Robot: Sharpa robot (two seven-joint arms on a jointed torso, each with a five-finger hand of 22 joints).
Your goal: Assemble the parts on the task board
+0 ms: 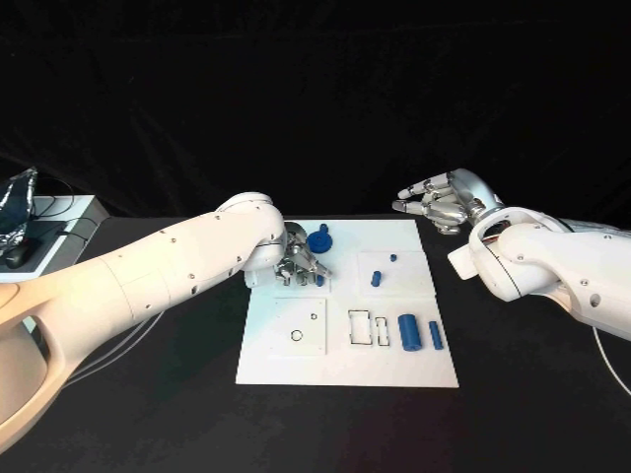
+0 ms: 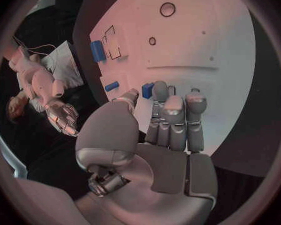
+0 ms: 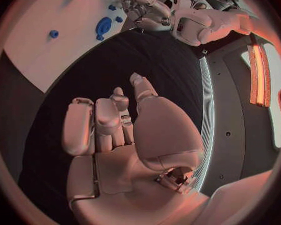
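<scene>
The task board [image 1: 347, 370] lies in the middle of the black table [image 1: 543, 394], and the blue parts are spread across it: a round flanged part [image 1: 320, 236] at the far edge, a small peg [image 1: 394, 259] and a short cylinder [image 1: 376, 278] right of centre, and a large cylinder [image 1: 411, 332] with a slimmer one [image 1: 437, 335] beside it on the near right, next to a rectangular slot [image 1: 367, 327]. Two round holes [image 1: 297, 335] are seen on the near left of the board. The left hand [image 1: 299, 262] is lowered onto the far left part of the board, its fingers [image 2: 172, 120] drawn together over a small blue part [image 2: 147, 90] at their tips; whether that part is actually gripped cannot be told. The right hand [image 1: 441, 201] is held above the table beyond the board's far right corner, its fingers curled in loosely with nothing in them. The step in hand is judged to be the picking up of a first part by the left hand. A firm pinch and a lift are called for next, followed by a carry toward a matching hole, with the part kept upright for insertion.
</scene>
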